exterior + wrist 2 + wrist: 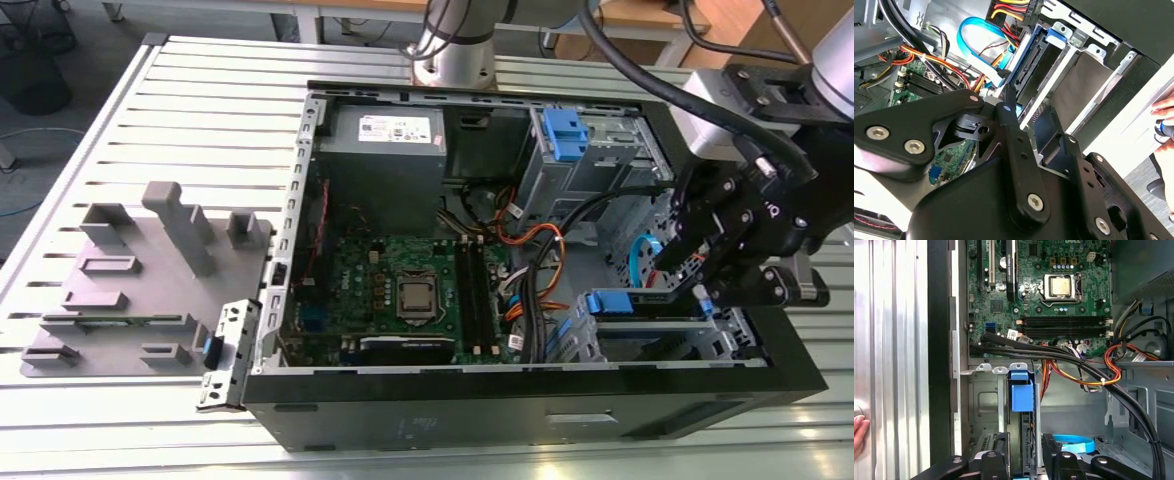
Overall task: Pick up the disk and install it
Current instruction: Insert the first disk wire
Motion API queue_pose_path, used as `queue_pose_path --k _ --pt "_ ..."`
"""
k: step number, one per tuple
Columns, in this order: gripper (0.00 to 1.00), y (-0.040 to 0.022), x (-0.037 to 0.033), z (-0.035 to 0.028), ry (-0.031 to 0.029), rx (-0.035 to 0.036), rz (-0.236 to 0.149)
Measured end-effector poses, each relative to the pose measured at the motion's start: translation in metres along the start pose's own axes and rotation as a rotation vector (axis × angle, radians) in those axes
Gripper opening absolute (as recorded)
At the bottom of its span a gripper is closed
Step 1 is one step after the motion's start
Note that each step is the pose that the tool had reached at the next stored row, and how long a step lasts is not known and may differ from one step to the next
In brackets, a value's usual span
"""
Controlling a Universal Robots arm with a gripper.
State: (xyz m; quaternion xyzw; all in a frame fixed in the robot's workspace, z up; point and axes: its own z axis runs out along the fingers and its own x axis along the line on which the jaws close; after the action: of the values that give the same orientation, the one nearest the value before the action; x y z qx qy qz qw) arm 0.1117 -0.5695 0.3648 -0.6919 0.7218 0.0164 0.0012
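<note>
Install step, by my reading: flat silver metal disk (1022, 390) with blue plastic rails stands edge-on inside grey metal drive cage (979, 405). Black gripper (1026, 452) at cage mouth, jaws part open. Full seating likely needs straight travel along cage slot.

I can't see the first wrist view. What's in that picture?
The gripper is right at the disk, which sits edge-on in a metal bay of an open computer. Past it are a green motherboard and bundled cables, with a hand just outside.
</note>
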Motion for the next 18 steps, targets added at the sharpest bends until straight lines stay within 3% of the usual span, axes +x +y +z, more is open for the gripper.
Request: queue_pose_path --k 7,11,18 --pt "0.42 0.0000 -0.0001 -0.0012 0.0000 0.0000 0.000" --pt "0.42 0.0001 -0.0002 -0.0059 0.0001 0.0000 0.000" --pt "0.42 0.0001 -0.0042 -0.0049 0.0000 0.0002 0.000"
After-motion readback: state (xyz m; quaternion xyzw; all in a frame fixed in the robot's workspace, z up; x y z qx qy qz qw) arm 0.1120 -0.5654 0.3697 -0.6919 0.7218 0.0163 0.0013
